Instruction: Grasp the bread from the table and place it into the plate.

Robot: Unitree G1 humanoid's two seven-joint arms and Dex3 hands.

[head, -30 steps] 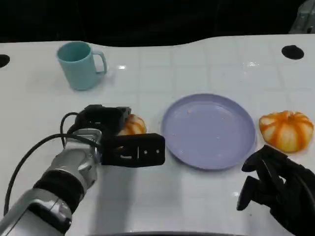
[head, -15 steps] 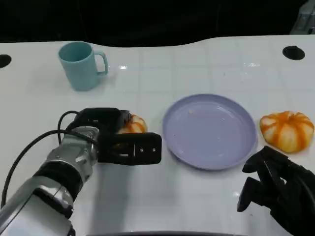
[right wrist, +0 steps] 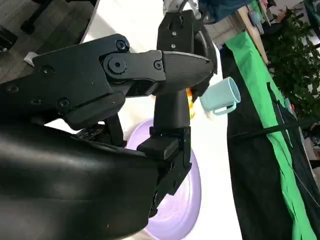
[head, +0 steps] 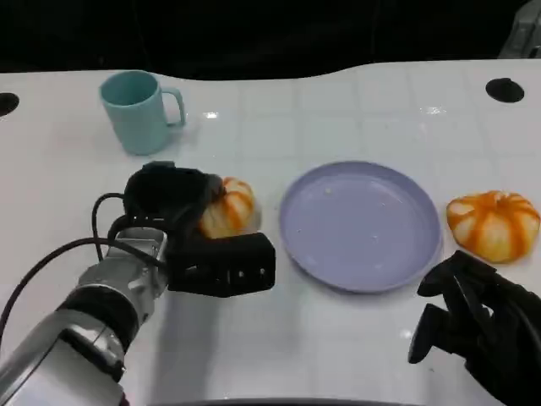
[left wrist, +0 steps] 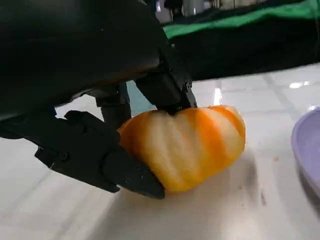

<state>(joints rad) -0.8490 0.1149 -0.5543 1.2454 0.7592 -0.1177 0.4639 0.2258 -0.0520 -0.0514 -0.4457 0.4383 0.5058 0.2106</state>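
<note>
The bread (head: 228, 207), an orange-and-white striped bun, lies left of the lilac plate (head: 359, 224). My left hand (head: 182, 228) grips it, fingers over its top and left side. In the left wrist view black fingers (left wrist: 100, 155) clamp the bread (left wrist: 187, 145) from above and below, close over the white table, with the plate's rim (left wrist: 307, 145) nearby. My right hand (head: 473, 326) hovers above the table's near right, fingers apart and holding nothing. In the right wrist view the right hand (right wrist: 125, 100) stands before the plate (right wrist: 187, 200).
A teal mug (head: 135, 110) stands at the back left. A second striped bun (head: 493, 223) sits right of the plate, just beyond my right hand. A black cable (head: 51, 262) loops along my left forearm. A dark hole (head: 505, 90) marks the far right of the table.
My left hand has tightened around the bread, and the bread has shifted a little away from me. The right hand has stayed put.
</note>
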